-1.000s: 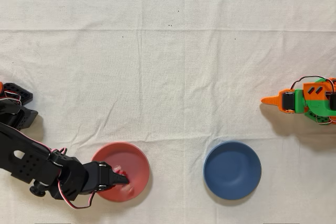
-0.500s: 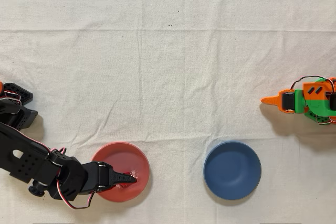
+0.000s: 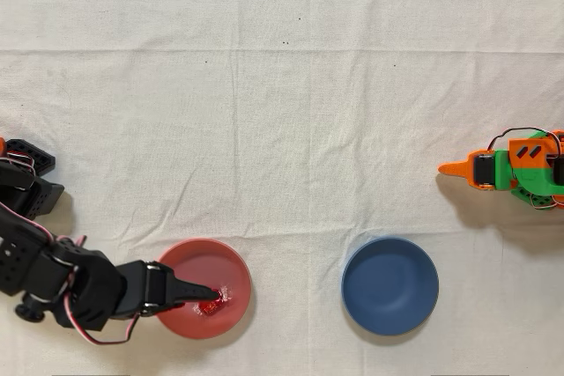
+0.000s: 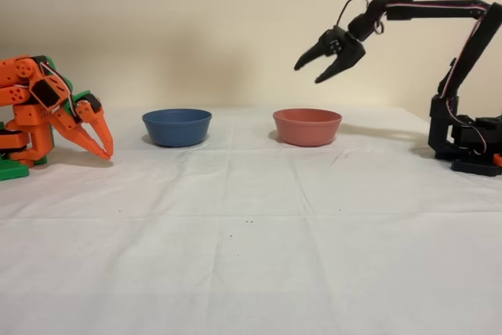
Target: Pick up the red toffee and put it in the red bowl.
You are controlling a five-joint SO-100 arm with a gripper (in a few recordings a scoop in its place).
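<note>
Covering the whole table [image 4: 251, 256] is a creased white cloth, and on it stand two arms, two bowls and one sweet. From the side view the black arm [image 4: 463, 76] rises at the right and reaches leftward, its gripper [image 4: 312, 68] hanging in the air above the red bowl [image 4: 307, 126] with the two fingers spread apart and nothing between them. From overhead the same gripper [image 3: 210, 293] lies across the left part of the red bowl [image 3: 189, 263], and its tip reads as one dark point, so the spread cannot be judged there. The idle orange arm [image 4: 47, 111] crouches at the far left of the side view. One blue bowl [image 3: 389, 285] sits well apart from the red one. Inside the red bowl, just beside and below the gripper's tip in the overhead view, lies the red toffee [image 3: 211, 307]. From the side the bowl's wall hides it, and its clear wrapper ends are hard to make out.
</note>
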